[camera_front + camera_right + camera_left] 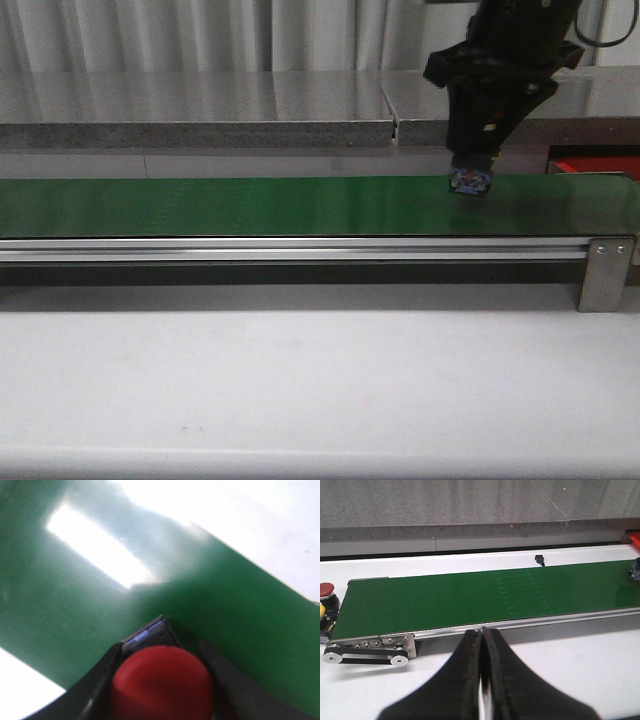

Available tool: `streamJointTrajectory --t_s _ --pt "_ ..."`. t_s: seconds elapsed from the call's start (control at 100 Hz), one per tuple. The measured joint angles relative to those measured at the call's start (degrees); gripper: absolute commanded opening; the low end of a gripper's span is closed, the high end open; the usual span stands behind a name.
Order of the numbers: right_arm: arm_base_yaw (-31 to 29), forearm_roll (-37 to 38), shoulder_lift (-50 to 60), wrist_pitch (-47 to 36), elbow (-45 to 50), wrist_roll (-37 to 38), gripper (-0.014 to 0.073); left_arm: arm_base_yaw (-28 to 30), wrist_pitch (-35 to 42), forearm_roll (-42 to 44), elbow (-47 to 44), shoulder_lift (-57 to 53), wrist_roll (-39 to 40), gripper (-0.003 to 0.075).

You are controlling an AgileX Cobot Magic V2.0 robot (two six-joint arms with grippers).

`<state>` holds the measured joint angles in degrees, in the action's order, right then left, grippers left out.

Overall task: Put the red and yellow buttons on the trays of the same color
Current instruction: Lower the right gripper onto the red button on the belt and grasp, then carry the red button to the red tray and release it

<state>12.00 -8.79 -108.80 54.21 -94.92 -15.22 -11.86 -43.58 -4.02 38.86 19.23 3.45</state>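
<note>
A red button [162, 682] sits clamped between the right gripper [470, 181] jaws, low over the green belt [250, 205] at the front view's right. A red tray [597, 166], probably, peeks behind. The left gripper [483, 680] jaws are together.

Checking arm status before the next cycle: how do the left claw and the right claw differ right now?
The left claw is shut and empty; the right claw is shut on a red button. The left claw sits short of the green belt; the right claw hangs over it. Both are black.
</note>
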Motion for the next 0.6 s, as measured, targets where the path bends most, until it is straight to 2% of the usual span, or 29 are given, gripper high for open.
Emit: streamJointTrajectory --t_s 0.3,0.6 --pt "-6.6 7.9 0.4 -0.2 -2.1 15.6 0.004 0.0 0.0 0.0 0.0 0.0 0.0 -0.002" --pt "-15.7 9.4 0.4 0.0 -2.1 21.8 0.004 0.0 0.0 0.0 0.0 0.0 0.0 -0.002"
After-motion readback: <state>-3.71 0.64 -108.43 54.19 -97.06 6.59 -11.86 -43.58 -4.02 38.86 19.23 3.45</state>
